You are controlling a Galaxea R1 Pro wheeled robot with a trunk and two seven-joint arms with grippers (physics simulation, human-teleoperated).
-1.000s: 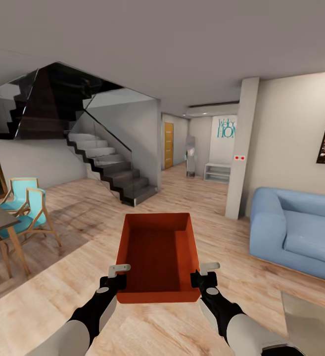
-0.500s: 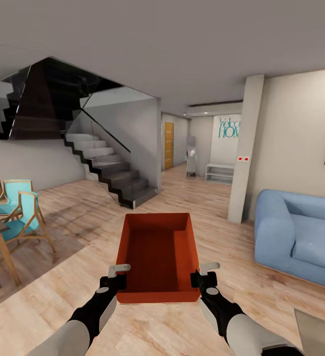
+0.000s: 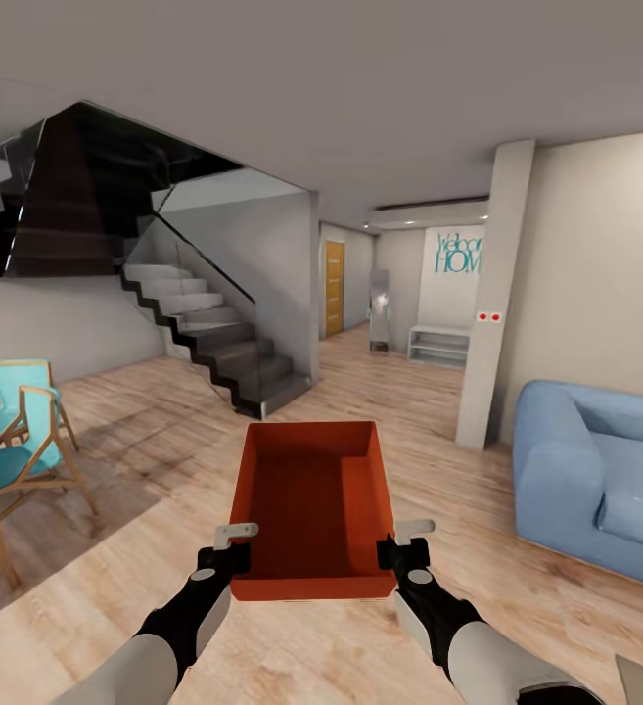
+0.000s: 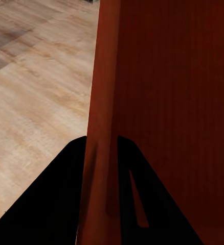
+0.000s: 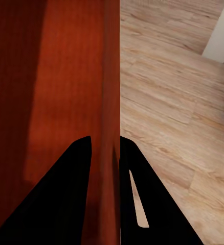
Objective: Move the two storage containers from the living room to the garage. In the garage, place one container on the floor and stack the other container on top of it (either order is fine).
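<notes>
Storage container (image 3: 311,504) with near side walls between clenched left fingers (image 4: 66,204) and right fingers (image 5: 153,204), fingertips visible

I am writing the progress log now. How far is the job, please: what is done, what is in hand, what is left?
Done: one storage container is picked up, each side wall pinched by the left gripper and the right gripper.

In hand: it is being carried over the wood-plank floor, with the blue sofa and stairs nearby, so this is not the garage.

Left: reach the garage, set it down, bring the second container and stack them.
</notes>
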